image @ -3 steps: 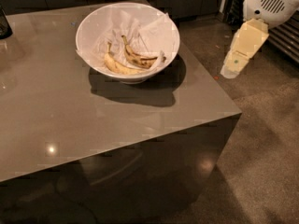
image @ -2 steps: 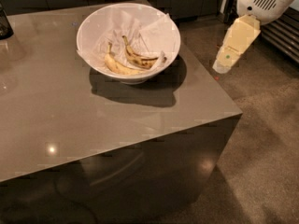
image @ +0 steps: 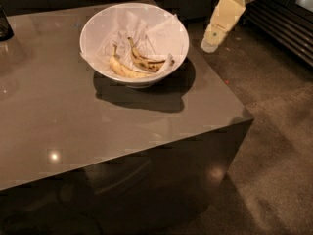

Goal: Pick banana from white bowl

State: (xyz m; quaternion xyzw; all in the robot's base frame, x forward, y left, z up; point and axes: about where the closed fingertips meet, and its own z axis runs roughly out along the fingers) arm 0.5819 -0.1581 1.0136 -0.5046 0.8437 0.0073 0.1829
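The white bowl (image: 87, 35) stands on the brown table, at the far middle, lined with crumpled white paper. Two bananas lie in it. The banana (image: 145, 61), darker and streaked brown with a dark tip, lies on the right. A paler yellow banana (image: 124, 72) lies in front of it on the left. My gripper (image: 211, 45), cream coloured, hangs from the upper right. It points down and to the left, to the right of the bowl, over the table's right edge, apart from the bowl.
The glossy brown table (image: 98, 126) has its right edge close under the gripper and its front corner at the right. A dark object (image: 4, 26) stands at the table's far left. A dark slatted unit (image: 283, 28) lines the right wall above speckled floor (image: 274, 146).
My gripper has moved to the left and farther back, closer to the bowl's right side. The bowl and both bananas have not moved.
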